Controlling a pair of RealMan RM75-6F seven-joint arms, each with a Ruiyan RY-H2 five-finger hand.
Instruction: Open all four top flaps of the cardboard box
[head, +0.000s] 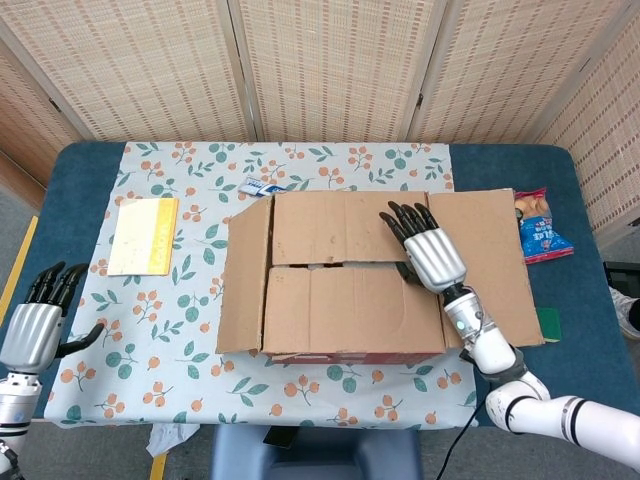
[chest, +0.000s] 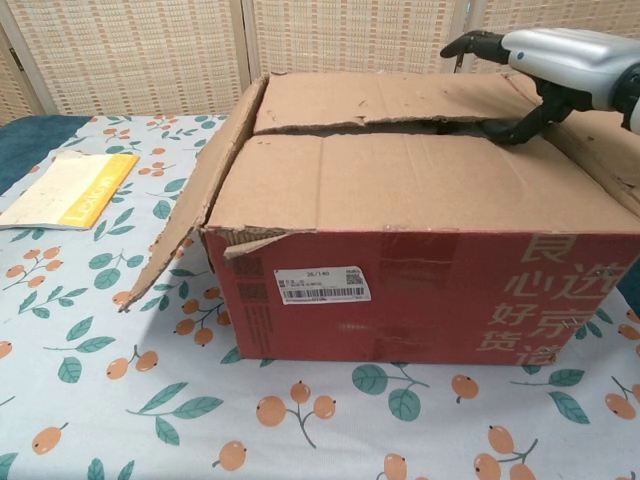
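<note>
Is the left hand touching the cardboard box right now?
No, the left hand hangs off the table's left edge, well apart from the cardboard box.

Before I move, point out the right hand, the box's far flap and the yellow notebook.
right hand (head: 428, 252), head view, back of the hand.
far flap (head: 335, 226), head view, middle of its top face.
yellow notebook (head: 143, 235), head view, centre of its cover.

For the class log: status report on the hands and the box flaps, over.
Right hand on the far flap, thumb in the seam, flap edge lifted. Left hand open, off the table's left edge. Cardboard box: side flaps out, near flap flat. Nothing in the way.
</note>
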